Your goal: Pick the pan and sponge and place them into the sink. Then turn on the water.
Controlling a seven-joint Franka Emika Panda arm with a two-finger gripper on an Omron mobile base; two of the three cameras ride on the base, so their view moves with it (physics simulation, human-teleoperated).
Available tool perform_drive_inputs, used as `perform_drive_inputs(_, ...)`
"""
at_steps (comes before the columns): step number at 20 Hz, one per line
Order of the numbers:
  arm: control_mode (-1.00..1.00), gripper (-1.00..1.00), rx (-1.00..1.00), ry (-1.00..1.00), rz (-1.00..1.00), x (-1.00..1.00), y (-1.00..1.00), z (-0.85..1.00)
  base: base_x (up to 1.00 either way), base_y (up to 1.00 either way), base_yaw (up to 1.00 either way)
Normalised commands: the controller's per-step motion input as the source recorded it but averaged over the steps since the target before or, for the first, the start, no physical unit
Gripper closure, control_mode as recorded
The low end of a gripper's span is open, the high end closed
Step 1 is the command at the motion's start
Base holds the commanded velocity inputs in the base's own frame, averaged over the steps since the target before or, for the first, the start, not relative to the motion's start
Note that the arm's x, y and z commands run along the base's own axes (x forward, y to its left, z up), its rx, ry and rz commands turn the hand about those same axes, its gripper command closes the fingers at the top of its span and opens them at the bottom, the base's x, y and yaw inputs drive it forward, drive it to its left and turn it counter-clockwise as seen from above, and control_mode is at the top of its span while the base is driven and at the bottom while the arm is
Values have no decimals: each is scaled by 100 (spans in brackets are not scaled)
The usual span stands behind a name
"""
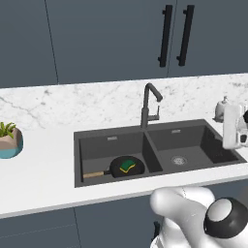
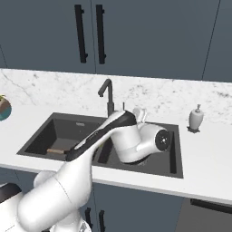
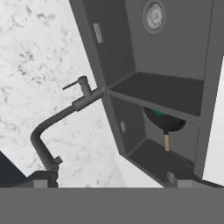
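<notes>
The gripper (image 3: 109, 180) hangs above the sink (image 1: 87, 140), its 2 fingertips spread wide with nothing between them and touching nothing. The sink (2 dark basins) is set into a white marble counter (image 1: 43, 164) under dark blue cabinets (image 1: 106, 34). The pan (image 1: 127, 167) lies in the sink's left basin, wooden handle pointing left, with the sponge (image 1: 128, 165) resting inside it. The faucet (image 1: 147, 104) stands behind the sink's divider. A soap dispenser (image 2: 195, 118) stands right of the sink, a plant pot (image 1: 9, 140) well to its left.

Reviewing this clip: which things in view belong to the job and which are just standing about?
Job:
pan, in the left basin
sponge, lying in the pan
sink
faucet

Bystanders:
soap dispenser
plant pot
cupboard handles
</notes>
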Motion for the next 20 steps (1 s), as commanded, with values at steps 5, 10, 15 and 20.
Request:
perform_drive_inputs(5,-100,-100,20,35,0,56,-4,0,0,0,0)
perform_drive_inputs(10,-100,-100,21,34,0,45,0,-3,0,0,0)
perform_drive_inputs(15,-100,-100,18,20,-5,40,0,-21,0,0,0)
perform_drive_inputs(20,-100,-100,20,6,-5,40,0,-39,0,0,0)
